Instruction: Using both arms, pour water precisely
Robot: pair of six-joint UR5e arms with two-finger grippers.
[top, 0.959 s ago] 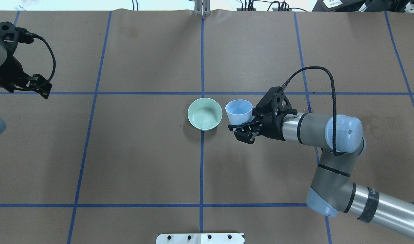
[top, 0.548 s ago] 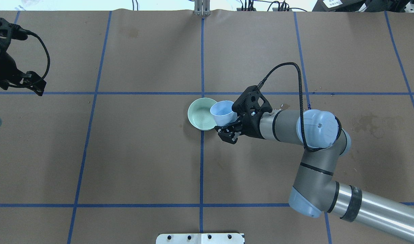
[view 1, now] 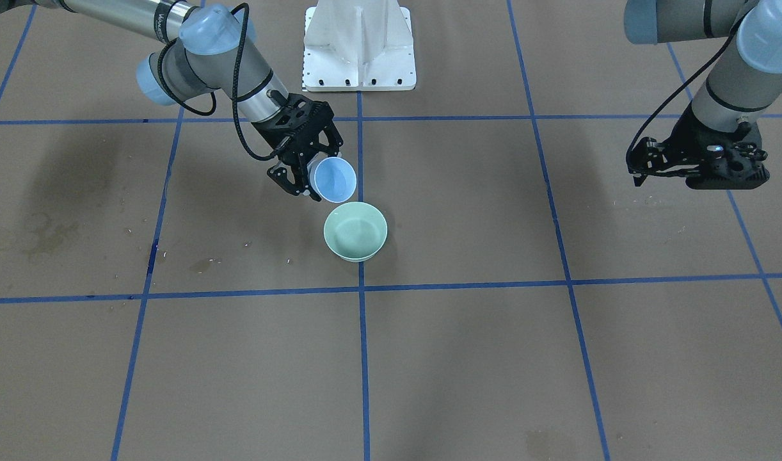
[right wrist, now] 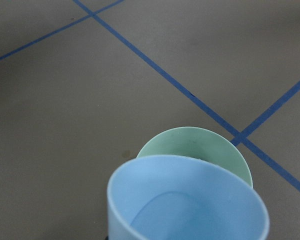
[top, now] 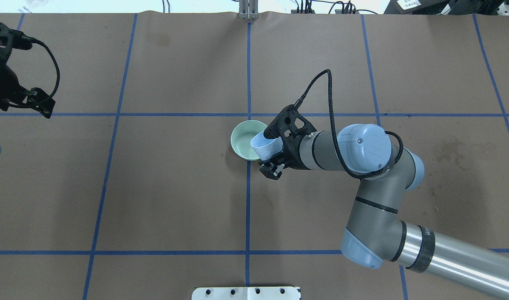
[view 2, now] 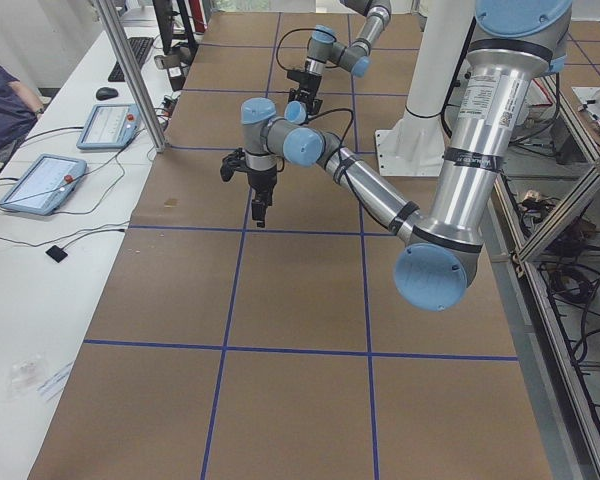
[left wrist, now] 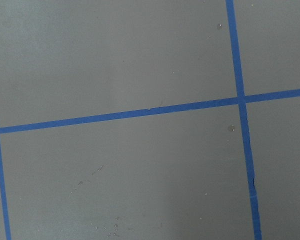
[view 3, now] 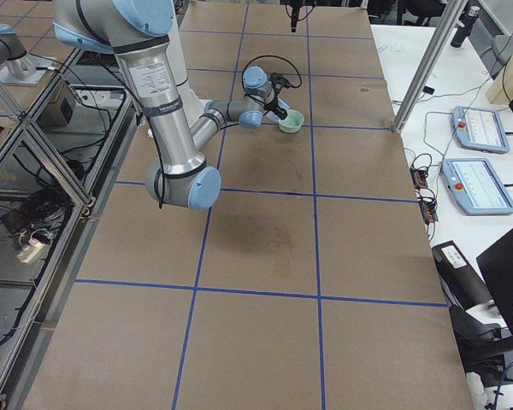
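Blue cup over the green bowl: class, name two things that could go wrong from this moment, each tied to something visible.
1. In the overhead view the tilted blue cup overlaps only the near edge of the green bowl, so water may hit the rim or the table.
2. Nothing steadies the bowl; the left gripper hangs far off, so a bump from the cup could shift it.
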